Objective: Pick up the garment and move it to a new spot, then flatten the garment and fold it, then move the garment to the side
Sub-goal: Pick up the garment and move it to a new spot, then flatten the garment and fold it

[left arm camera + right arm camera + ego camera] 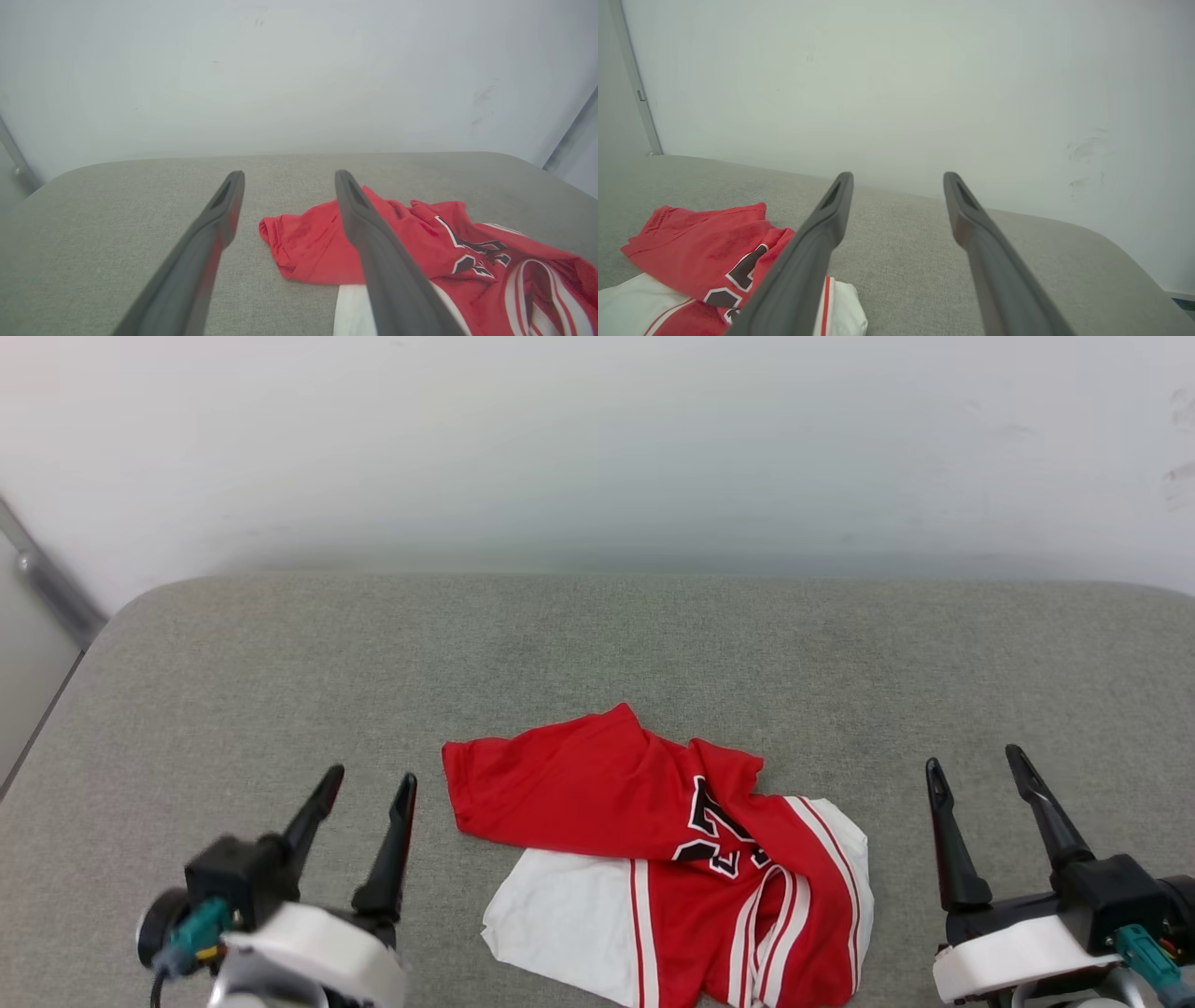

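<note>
Red jersey-style T-shirt with white short sleeves point(658, 840) lies crumpled on the grey fabric-covered padded surface point(280, 663), near the front edge in the head view, roughly centred between the two arms. Not flat: the red body is bunched and folded over itself, and a white sleeve sticks out at the lower left of the heap. Red-and-white striped trim shows at the lower right, and the black, white-outlined number print is partly creased in the middle.

Left gripper point(372, 775) sits just beside the shirt's left edge, not touching it. Its dark fingers are spread wide with nothing between them. In the left wrist view grey fabric and the shirt's left end show beyond the gap, and the rest of the shirt point(420, 242) lies behind and to the right of the right-hand finger.

Right gripper point(974, 758) is near the shirt's right side but apart from it, fingers also spread wide and empty. The right wrist view shows this gripper point(898, 175) over bare surface, shirt point(705, 247) at lower left.

Plain white wall point(597, 429) stands behind the surface.
</note>
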